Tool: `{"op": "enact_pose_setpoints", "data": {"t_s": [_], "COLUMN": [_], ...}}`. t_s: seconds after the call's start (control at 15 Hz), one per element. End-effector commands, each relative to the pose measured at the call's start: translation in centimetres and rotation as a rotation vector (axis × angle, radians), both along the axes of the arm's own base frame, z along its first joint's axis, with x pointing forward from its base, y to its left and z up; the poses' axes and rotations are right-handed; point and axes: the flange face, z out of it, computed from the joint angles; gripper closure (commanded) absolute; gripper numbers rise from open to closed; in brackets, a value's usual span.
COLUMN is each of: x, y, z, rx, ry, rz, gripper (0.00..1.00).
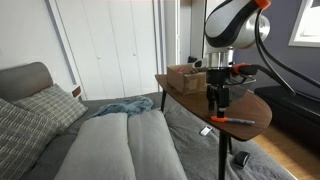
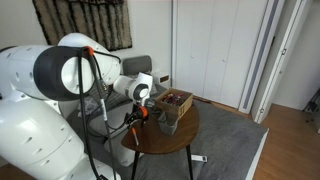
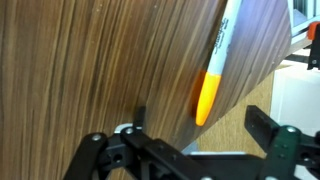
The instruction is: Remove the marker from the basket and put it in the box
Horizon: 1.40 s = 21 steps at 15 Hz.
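Note:
The marker (image 3: 212, 75) lies flat on the round wooden table (image 3: 90, 60), orange end toward me, pale body running to the upper right near the table edge. It also shows in an exterior view (image 1: 238, 121) at the table's near rim. My gripper (image 3: 200, 125) is open and empty, just above the table, its fingers either side of the marker's orange end; it shows in both exterior views (image 1: 218, 102) (image 2: 140, 115). The brown box (image 1: 185, 78) (image 2: 177, 101) stands at the table's far side. The grey mesh basket (image 2: 167, 122) stands next to the box, beside my gripper.
A grey sofa (image 1: 120, 140) with checked cushions (image 1: 45, 105) and a blue cloth (image 1: 125, 106) stands beside the table. White wardrobe doors (image 1: 110, 45) are behind. A small white thing (image 2: 201, 158) lies on the grey carpet under the table.

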Motion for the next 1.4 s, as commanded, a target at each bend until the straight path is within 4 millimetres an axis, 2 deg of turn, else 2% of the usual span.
{"op": "enact_pose_setpoints", "data": {"t_s": [0.0,0.47,0.8,1.07,1.33], "x": [-1.5,-1.8,-3.0,-4.1,-4.7], "y": [0.1,0.5,1.3,2.7,2.4], "z": [0.7,3.5,5.3,4.8,3.7], "rx": [-0.004,-0.036,-0.069,-0.094,-0.142], "ry": [-0.034,-0.098,-0.111,-0.054,-0.083], "rz": [-0.032,-0.008,-0.037,-0.080,-0.170], "gripper": [0.00,0.00,0.00,0.00,0.00]}}
